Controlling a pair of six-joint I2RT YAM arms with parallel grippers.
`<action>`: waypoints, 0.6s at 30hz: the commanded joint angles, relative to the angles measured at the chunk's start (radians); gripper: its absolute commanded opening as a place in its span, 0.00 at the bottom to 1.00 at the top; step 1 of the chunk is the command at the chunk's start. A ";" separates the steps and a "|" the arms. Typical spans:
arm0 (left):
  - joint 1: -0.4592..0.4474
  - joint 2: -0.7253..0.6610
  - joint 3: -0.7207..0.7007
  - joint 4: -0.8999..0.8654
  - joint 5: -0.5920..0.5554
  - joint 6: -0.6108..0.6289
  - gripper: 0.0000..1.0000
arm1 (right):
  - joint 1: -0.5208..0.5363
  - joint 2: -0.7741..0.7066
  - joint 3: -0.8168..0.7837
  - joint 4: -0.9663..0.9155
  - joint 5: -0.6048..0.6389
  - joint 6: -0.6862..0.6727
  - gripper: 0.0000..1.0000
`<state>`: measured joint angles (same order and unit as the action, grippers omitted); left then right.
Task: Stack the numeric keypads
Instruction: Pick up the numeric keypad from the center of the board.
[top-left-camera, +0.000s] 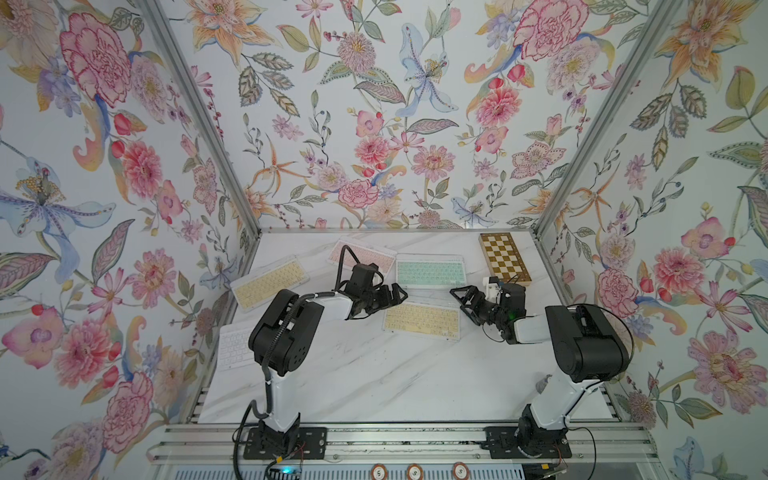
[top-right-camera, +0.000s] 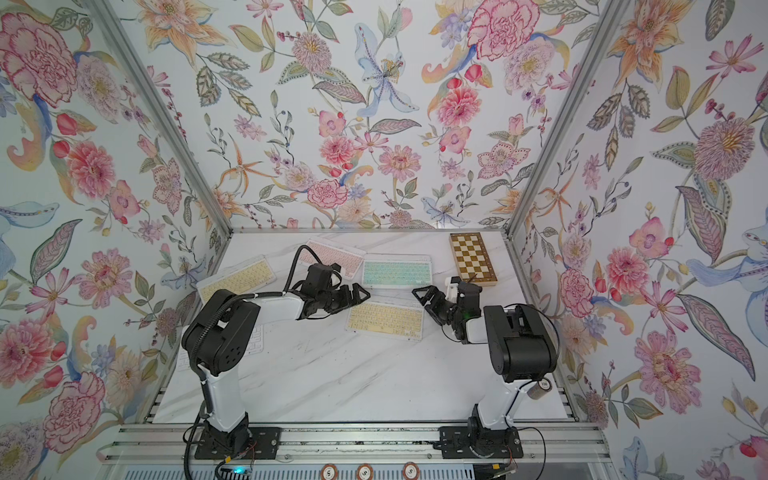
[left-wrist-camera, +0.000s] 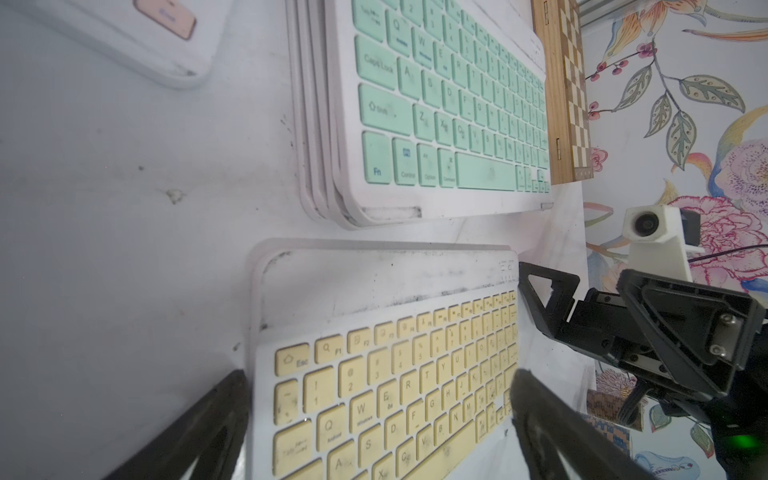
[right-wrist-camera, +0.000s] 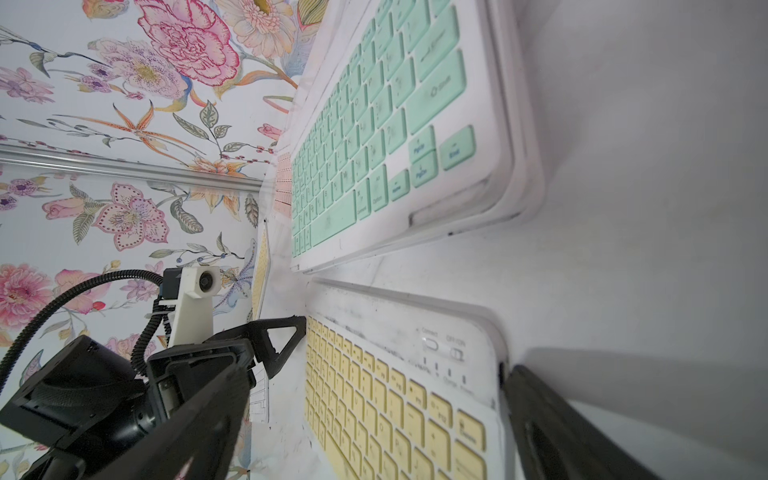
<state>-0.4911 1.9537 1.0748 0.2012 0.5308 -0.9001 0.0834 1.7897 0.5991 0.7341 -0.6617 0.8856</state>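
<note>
With left end effector (top-left-camera: 395, 297) and right end effector (top-left-camera: 462, 305) both released at the short ends of yellow keypad (top-left-camera: 422, 320) near middle of desk (top-left-camera: 374, 382), pinch evenly, lift level, then lower square onto mint stack (top-left-camera: 430, 272) just behind toward far edge, without nudging it.

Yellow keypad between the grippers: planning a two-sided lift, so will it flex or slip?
Thin flat slab: the yellow keypad is probably stiff and light. Smooth rounded frame may slip when gripped. Lying flat, it should slide, not tip.
</note>
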 joint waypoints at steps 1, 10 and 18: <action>-0.013 0.057 -0.012 -0.109 0.005 0.011 0.99 | 0.004 0.008 -0.009 -0.041 0.015 -0.023 0.99; -0.011 0.059 -0.014 -0.112 0.002 0.015 0.99 | -0.008 0.009 0.038 -0.091 0.015 -0.046 0.99; -0.012 0.065 -0.014 -0.112 0.003 0.013 0.99 | -0.013 0.024 0.054 -0.107 0.014 -0.065 0.99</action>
<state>-0.4915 1.9583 1.0771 0.2054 0.5354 -0.8963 0.0769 1.7897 0.6411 0.6582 -0.6548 0.8436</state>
